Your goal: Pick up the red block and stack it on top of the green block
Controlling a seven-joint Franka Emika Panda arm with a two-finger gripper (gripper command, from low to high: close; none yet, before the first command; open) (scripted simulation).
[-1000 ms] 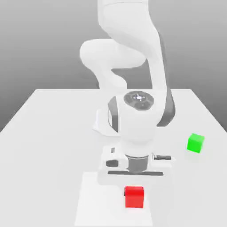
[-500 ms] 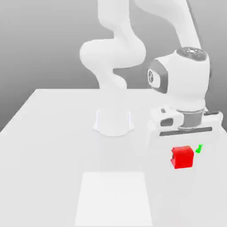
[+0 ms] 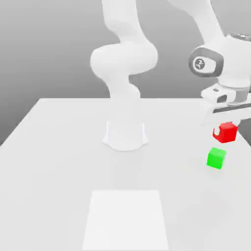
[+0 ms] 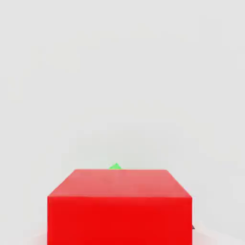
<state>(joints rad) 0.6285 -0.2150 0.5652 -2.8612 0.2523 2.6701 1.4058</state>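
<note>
The red block [image 3: 226, 133] has been carried away from the white square [image 3: 126, 219] at the exterior view's bottom and is now held up close to the green block [image 3: 216, 158], which is left where it was. In the exterior view the red block appears above the green block and slightly to its right — clear of it, not touching. The Panda gripper [image 3: 226, 128] is closed on the red block, with only the block's width between its fingers. In the hand view a green corner is seen just past the red block's edge, so the two seem nearly lined up, though not squarely. The pick can be judged done; what remains is a small centring over the green block — perhaps with a slight turn — then a gentle lowering before release.
</note>
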